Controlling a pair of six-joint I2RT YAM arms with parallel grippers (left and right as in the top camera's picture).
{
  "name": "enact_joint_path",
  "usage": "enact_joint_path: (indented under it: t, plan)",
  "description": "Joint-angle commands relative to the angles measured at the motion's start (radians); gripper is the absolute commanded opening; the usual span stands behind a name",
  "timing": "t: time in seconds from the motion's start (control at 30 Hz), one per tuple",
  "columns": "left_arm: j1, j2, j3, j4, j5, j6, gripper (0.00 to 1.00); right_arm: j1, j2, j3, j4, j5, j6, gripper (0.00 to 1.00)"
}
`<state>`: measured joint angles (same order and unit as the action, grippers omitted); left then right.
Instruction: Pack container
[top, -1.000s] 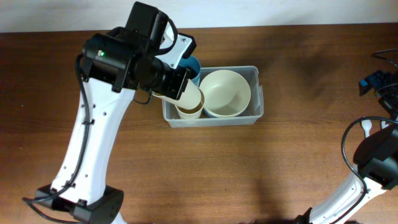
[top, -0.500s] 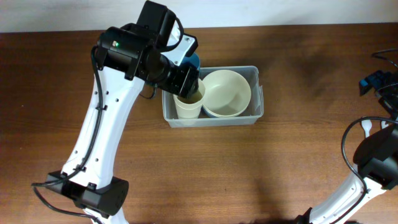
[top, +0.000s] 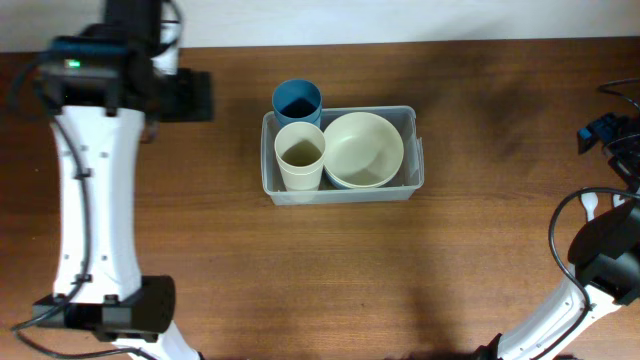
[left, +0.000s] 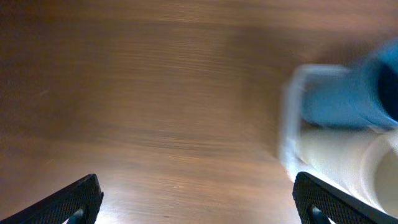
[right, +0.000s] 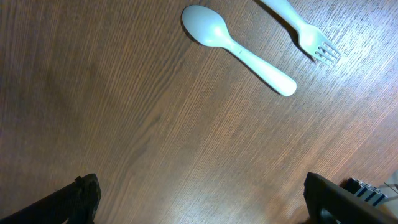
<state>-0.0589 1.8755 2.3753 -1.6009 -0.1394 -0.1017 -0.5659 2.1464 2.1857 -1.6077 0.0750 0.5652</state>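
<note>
The container (top: 342, 193) is a clear plastic bin at mid-table. Upright in its left end stands a cream cup (top: 300, 155), and a cream bowl (top: 364, 150) fills its right. A blue cup (top: 297, 100) stands at its back left corner; whether inside or just behind, I cannot tell. My left gripper (top: 198, 96) is well left of the bin, apart from it. In the left wrist view it (left: 199, 202) is open over bare wood, with the blurred bin wall (left: 289, 118), blue cup (left: 348, 93) and cream cup (left: 342, 162) at the right. My right gripper (right: 202, 199) is open and empty.
A pale spoon (right: 236, 46) and a pale fork (right: 305, 31) lie on the wood ahead of the right gripper. The right arm (top: 600, 250) stays at the table's far right edge. The left arm's white link (top: 90, 200) stretches along the left side.
The left gripper let go of the cream cup, which now stands in the bin. Its jaws opened, and the arm swung away to the left. The right arm stayed still.
</note>
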Motion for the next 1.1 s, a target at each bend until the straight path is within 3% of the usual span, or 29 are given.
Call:
enact_joint_path:
  t: [0.0, 0.17, 0.43, 0.63, 0.83, 1.0, 1.07]
  plan:
    - [0.118, -0.028, 0.012, 0.019, -0.053, -0.023, 1.00, 0.003, 0.003, -0.004, 0.001, 0.015, 0.005, 0.99]
    - [0.222, -0.028, 0.012, 0.037, -0.048, -0.023, 1.00, 0.003, 0.003, -0.004, 0.003, 0.015, 0.005, 0.99]
    - [0.245, -0.028, 0.012, 0.042, -0.048, -0.022, 1.00, 0.003, 0.003, -0.004, 0.044, 0.016, -0.001, 0.99]
    - [0.245, -0.028, 0.012, 0.044, -0.048, -0.022, 1.00, 0.002, 0.004, -0.047, 0.095, 0.166, -0.282, 0.99]
    - [0.245, -0.028, 0.012, 0.044, -0.048, -0.022, 1.00, 0.002, 0.005, -0.108, 0.110, 0.166, -0.561, 0.99]
    - [0.245, -0.028, 0.012, 0.044, -0.048, -0.022, 1.00, 0.002, 0.005, -0.113, 0.084, 0.111, -0.859, 0.79]
    - [0.245, -0.028, 0.012, 0.044, -0.048, -0.022, 1.00, -0.012, 0.005, -0.133, 0.092, 0.043, -0.996, 0.79]
